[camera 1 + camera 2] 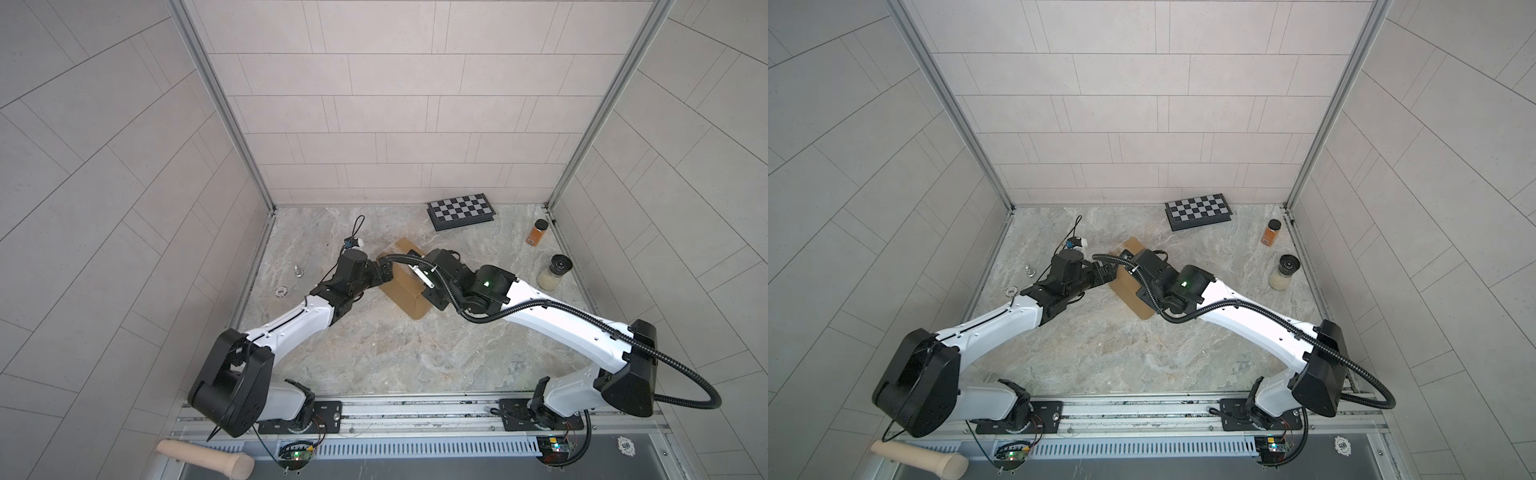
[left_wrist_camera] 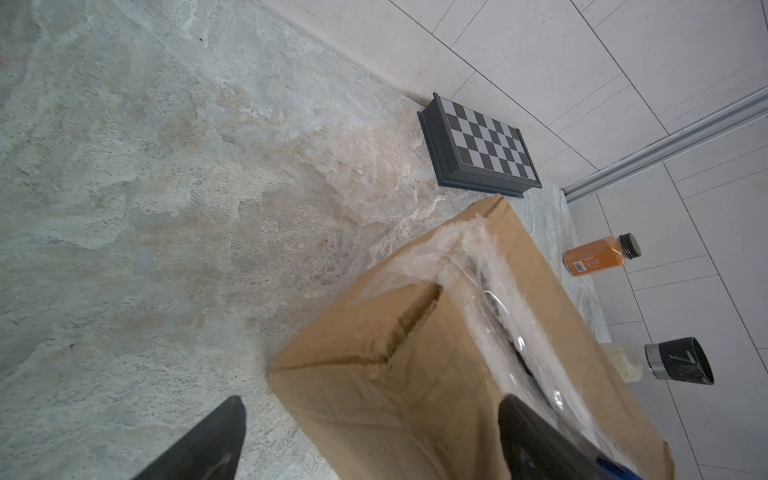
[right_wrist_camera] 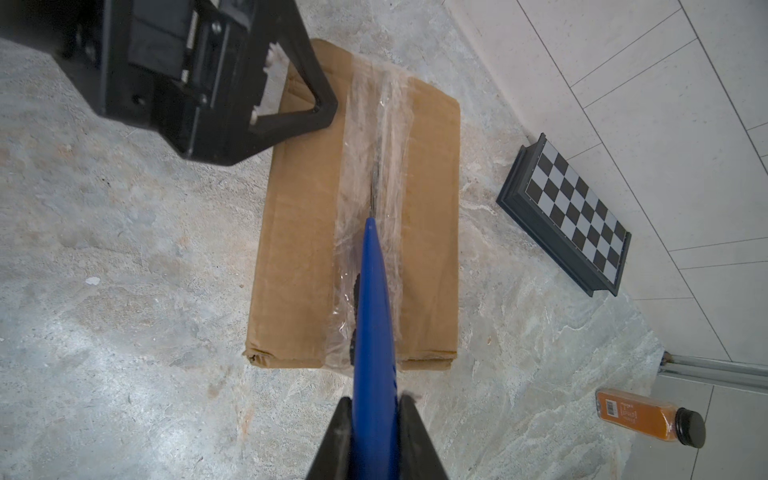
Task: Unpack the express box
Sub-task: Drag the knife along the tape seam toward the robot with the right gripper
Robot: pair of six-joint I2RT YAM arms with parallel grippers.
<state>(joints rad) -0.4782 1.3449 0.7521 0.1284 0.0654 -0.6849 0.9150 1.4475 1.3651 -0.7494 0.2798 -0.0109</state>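
Observation:
The express box, brown cardboard with wrinkled clear tape along its top seam, lies on the stone table in both top views. My left gripper is open and straddles the box's far left corner. One of its fingers is over the taped top and the other is beside the box above the table. My right gripper is shut on a blue-handled cutter. The cutter points along the seam, with its thin metal blade lying in the tape at mid-box.
A black-and-white checkered case lies by the back wall. An orange spice bottle and a grinder jar stand at the right. A small metal piece and a chip lie at the left.

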